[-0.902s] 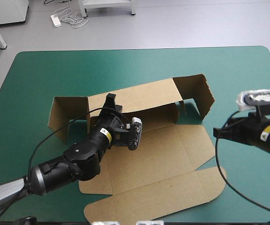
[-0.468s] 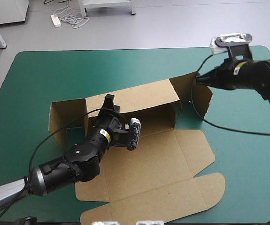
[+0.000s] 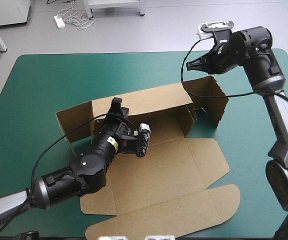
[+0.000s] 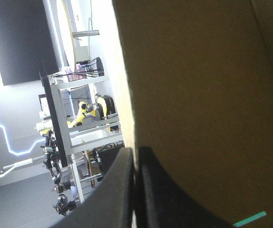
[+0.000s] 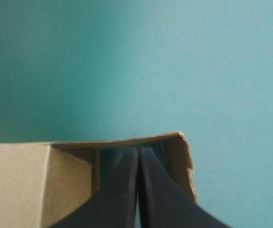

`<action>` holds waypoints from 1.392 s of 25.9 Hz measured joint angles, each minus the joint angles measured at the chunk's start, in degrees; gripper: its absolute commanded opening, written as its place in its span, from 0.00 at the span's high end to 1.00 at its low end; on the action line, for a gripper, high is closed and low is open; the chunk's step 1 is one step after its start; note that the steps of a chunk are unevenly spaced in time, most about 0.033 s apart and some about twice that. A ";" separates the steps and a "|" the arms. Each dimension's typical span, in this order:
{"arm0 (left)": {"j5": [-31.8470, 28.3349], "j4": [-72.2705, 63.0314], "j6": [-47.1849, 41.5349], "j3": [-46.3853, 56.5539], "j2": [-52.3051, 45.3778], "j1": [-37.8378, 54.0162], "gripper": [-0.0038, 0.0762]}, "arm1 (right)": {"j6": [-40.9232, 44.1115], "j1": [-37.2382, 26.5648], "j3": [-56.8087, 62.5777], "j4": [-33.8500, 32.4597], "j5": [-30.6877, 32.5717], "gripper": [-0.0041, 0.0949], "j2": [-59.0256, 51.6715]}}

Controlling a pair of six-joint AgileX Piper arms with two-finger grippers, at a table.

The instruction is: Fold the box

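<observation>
Holding up the back wall of a brown box [image 3: 159, 170] that lies mid-table on the teal-green cover [image 3: 38, 85].
We judge the thin board light, stiff and springy, bending only at its creases, so it is best taken by an edge beside a fold. Our left gripper [image 3: 116, 106] is clamped on the top edge of the raised back wall [image 3: 154, 102], the sheet between its black fingers. Our right gripper [image 3: 189, 64] is closed and empty, its tip just above the upright end flap [image 3: 211, 97]; we cannot tell whether it touches.
</observation>
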 measured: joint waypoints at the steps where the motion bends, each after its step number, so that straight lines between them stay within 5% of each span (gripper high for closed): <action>1: 0.00 0.29 -0.37 0.00 0.00 0.00 0.96 | 0.00 0.00 -0.59 -0.20 0.00 0.96 1.05; 17: -0.22 0.66 -1.17 0.00 0.00 0.00 0.96 | 0.00 0.00 -5.18 -2.43 0.00 0.96 12.55; 36: 2.18 0.35 -2.03 0.00 0.30 0.00 0.96 | -1.29 0.00 5.71 1.92 -0.20 0.96 4.44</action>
